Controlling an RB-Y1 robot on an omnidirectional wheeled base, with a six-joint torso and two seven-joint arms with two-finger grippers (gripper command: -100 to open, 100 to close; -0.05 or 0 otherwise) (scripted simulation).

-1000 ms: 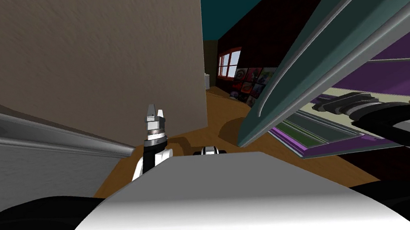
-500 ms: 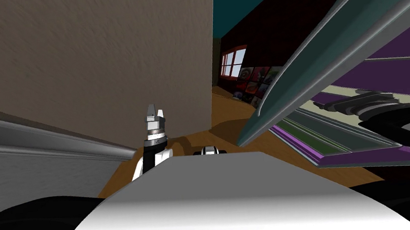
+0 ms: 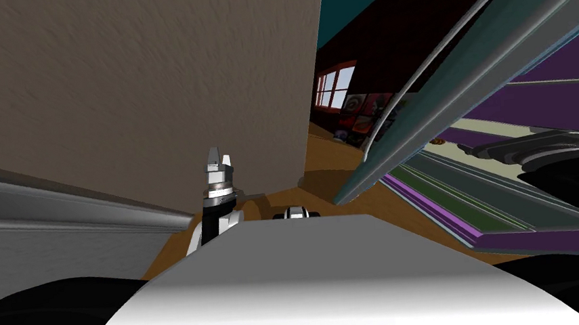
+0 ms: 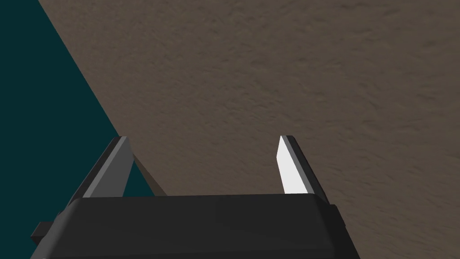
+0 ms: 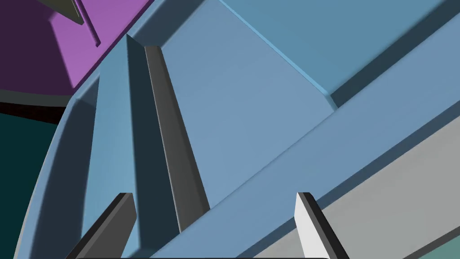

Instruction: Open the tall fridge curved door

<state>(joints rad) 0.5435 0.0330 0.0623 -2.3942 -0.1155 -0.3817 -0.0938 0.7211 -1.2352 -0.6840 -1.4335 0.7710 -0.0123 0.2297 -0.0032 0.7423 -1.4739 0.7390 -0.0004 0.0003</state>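
The tall fridge's curved teal-grey door (image 3: 447,64) stands swung open, running from near my chest up to the right. Behind it lies the purple fridge interior (image 3: 548,107) with pale shelves. My dark right forearm (image 3: 546,155) reaches in at the right. In the right wrist view, my right gripper (image 5: 214,194) is open with nothing between its fingers, close to the door's blue inner panel (image 5: 251,90) and a dark grey rib (image 5: 170,135). My left gripper (image 3: 219,155) points up beside a brown wall and is open and empty (image 4: 204,137).
A brown wall (image 3: 136,86) fills the left, with a grey ledge (image 3: 48,212) below it. Wooden floor (image 3: 329,159) runs between wall and door toward a window (image 3: 335,87) and framed pictures (image 3: 361,111). A small orange thing (image 3: 439,141) lies inside the fridge.
My view has turned: the wall's edge has slid right. The door now stands steeper, with more of the purple interior showing. My right forearm sits slightly lower and further right. The left arm is unmoved.
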